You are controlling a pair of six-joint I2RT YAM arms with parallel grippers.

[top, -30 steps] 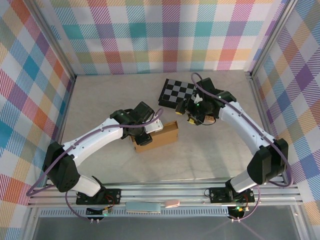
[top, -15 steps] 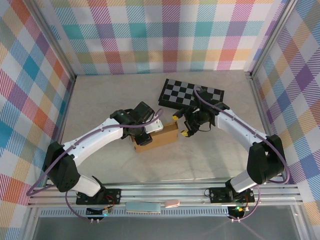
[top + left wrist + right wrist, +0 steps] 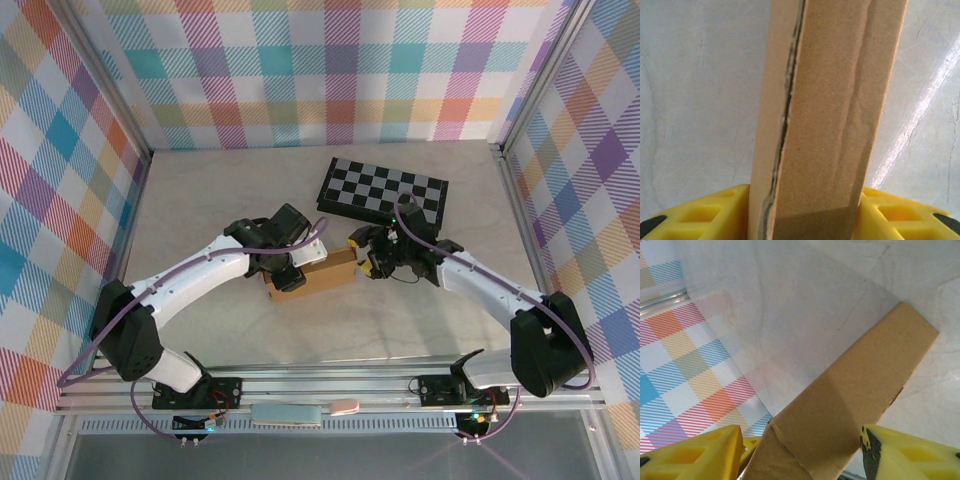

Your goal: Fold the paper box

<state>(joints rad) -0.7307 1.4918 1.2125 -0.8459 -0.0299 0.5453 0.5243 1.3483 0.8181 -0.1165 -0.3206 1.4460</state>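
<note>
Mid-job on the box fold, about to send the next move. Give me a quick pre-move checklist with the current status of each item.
1. Left claw clamped on the paper box: ok, it sits flush against both faces.
2. Right claw lined up on the box's other end: ok, the cardboard lies inside its opening.
3. Right claw actually gripping: cannot tell, contact is not clear.
4. Seam along the box edge closed: not ok, a dark slit runs down it.
5. Checkered board out of the way: ok, it lies apart, beyond the box.
</note>
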